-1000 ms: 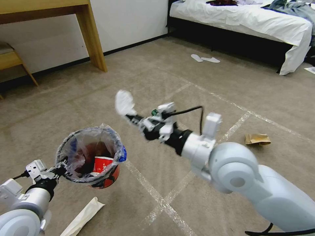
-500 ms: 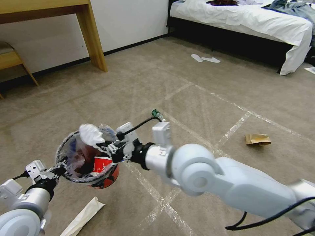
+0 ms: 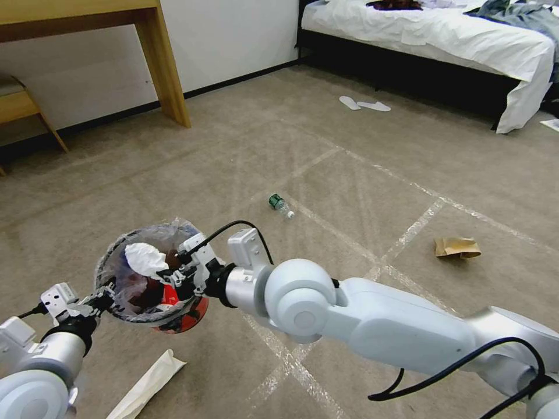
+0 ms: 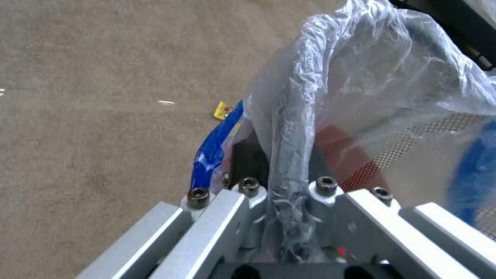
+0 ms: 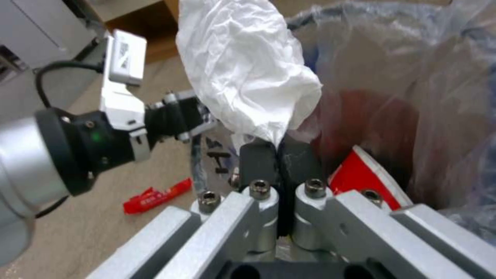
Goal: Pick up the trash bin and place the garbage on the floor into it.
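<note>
Both fingers [image 5: 279, 155] pinch tissue [image 3: 145, 259] inside trash bin [image 3: 174, 314] rim.

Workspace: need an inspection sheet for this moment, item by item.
Surface: floor, beige carpet crossed by clear tape lines.
Job's things: trash bin held off the floor, bag-lined, a red-and-white carton inside; white tissue over its opening.
Clutter: green-labelled bottle, brown paper bag, long pale wrapper, red wrapper.
Grippers: left gripper clamped on the bin's rim; right gripper pinching the tissue.
Cables: black cable looping off the right wrist.
Surroundings: bed, slippers, wooden table leg.
</note>
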